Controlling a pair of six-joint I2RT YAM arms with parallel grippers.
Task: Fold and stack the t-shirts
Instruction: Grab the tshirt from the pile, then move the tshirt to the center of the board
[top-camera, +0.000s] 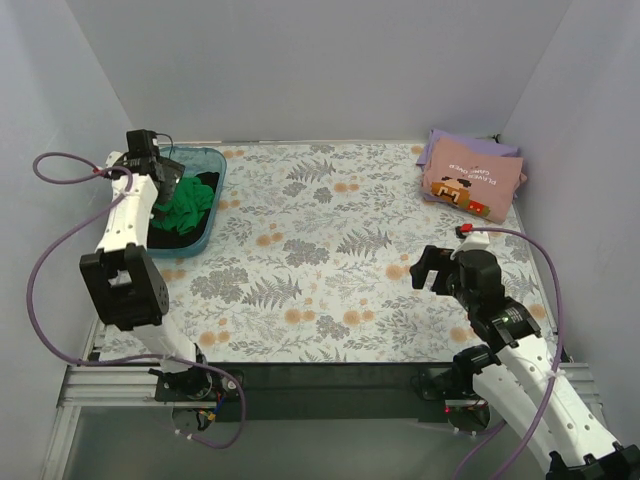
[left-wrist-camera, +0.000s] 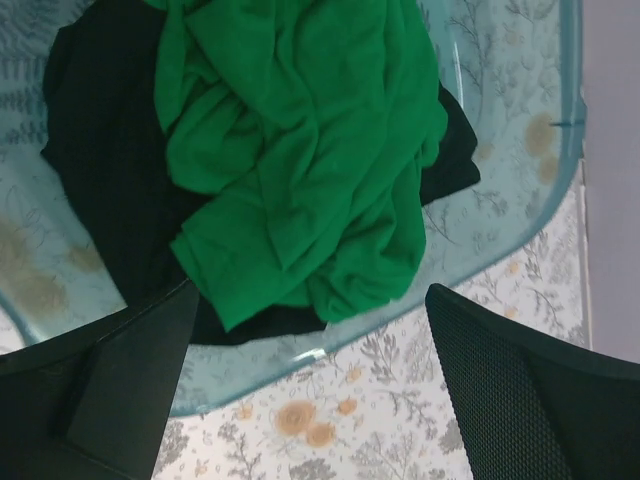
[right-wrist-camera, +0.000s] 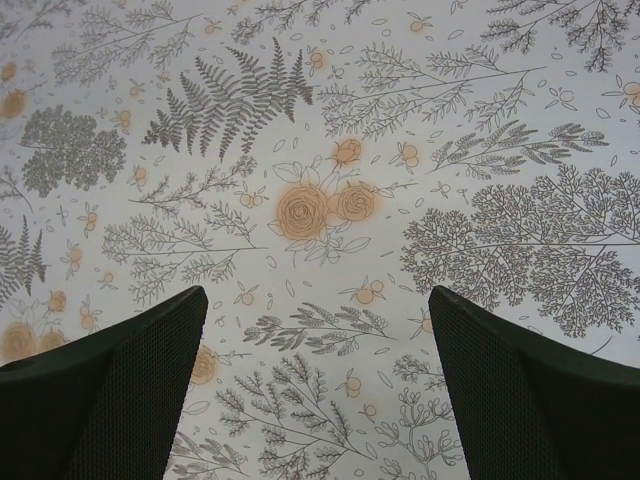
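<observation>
Left gripper: jaws apart, empty, above green t-shirt crumpled on black t-shirt in teal bin. Right gripper: jaws apart, empty, over floral tablecloth.

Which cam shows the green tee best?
Left wrist: the green tee fills the upper middle of the frame, crumpled over the black tee inside the teal bin. Top external shows it small, in the bin near the left edge. Right wrist shows only the floral tablecloth.
</observation>
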